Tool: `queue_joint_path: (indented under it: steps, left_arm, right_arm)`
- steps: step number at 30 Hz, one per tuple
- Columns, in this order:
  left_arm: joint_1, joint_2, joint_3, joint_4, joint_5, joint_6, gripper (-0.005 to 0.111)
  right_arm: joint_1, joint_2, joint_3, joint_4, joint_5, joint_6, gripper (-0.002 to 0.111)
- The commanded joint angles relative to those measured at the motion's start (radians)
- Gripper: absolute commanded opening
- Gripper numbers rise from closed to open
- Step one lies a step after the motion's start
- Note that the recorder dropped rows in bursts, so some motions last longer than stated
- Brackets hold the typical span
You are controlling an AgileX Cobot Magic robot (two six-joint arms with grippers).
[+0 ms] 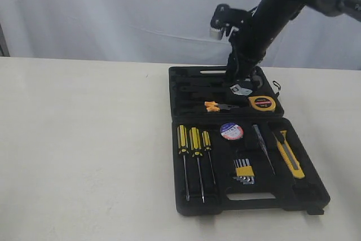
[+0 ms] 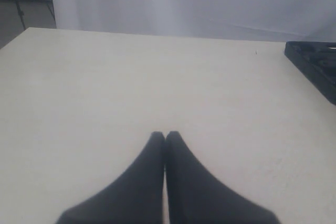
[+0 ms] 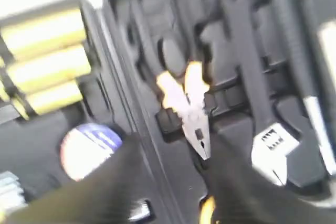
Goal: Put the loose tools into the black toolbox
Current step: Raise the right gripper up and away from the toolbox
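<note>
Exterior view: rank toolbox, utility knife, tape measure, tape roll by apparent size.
1. black toolbox
2. yellow-black utility knife
3. yellow tape measure and tape roll: look about alike, so not ranked.

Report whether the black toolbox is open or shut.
Open: the black toolbox lies spread flat, both halves showing, with screwdrivers and pliers lying inside.
</note>
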Motion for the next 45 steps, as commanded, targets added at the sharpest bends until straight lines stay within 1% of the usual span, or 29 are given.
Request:
queue_joint_path:
  steps: [1, 3, 7, 10, 12, 15, 21, 36, 39, 41, 45]
  left_arm:
    - [-0.006, -0.003, 0.004, -0.003, -0.002, -0.002, 0.0]
    - [-0.006, -0.003, 0.004, -0.003, -0.002, -0.002, 0.0]
    - [-0.006, -0.003, 0.004, -0.003, -0.002, -0.002, 0.0]
    - [-0.006, -0.003, 0.004, -0.003, -0.002, -0.002, 0.0]
    - [-0.006, -0.003, 0.004, -0.003, -0.002, -0.002, 0.0]
    - [-0.006, -0.003, 0.004, -0.003, -0.002, -0.002, 0.0]
    - [-0.006, -0.003, 0.004, -0.003, -0.002, -0.002, 0.0]
    - [-0.006, -0.003, 0.004, 0.003, -0.002, -0.002, 0.0]
    - [-0.006, -0.003, 0.004, 0.003, -0.002, -0.002, 0.0]
    - [-0.006, -0.003, 0.004, 0.003, -0.002, -0.002, 0.0]
    - [-0.006, -0.003, 0.004, 0.003, -0.002, -0.002, 0.0]
  right_arm:
    - [-0.038, -0.104, -0.002, 0.022, 0.012, 0.173, 0.011]
    - [-0.044, -0.148, -0.002, 0.011, 0.012, 0.245, -0.001]
    - [-0.058, -0.286, 0.015, 0.012, 0.012, 0.4, 0.0]
    - [-0.058, -0.403, 0.059, 0.014, 0.012, 0.562, 0.0]
    - [-0.058, -0.459, 0.081, 0.016, 0.012, 0.615, 0.0]
    - [-0.058, -0.555, 0.091, 0.016, 0.012, 0.618, 0.0]
    - [-0.058, -0.666, 0.091, 0.016, 0.012, 0.618, 0.0]
    - [-0.058, -0.75, 0.091, 0.046, 0.012, 0.618, 0.0]
    - [-0.058, -0.793, 0.091, 0.014, 0.012, 0.618, 0.0]
    - [-0.044, -0.839, 0.125, 0.018, 0.012, 0.618, 0.0]
    - [0.015, -0.94, 0.242, 0.016, 0.012, 0.618, 0.0]
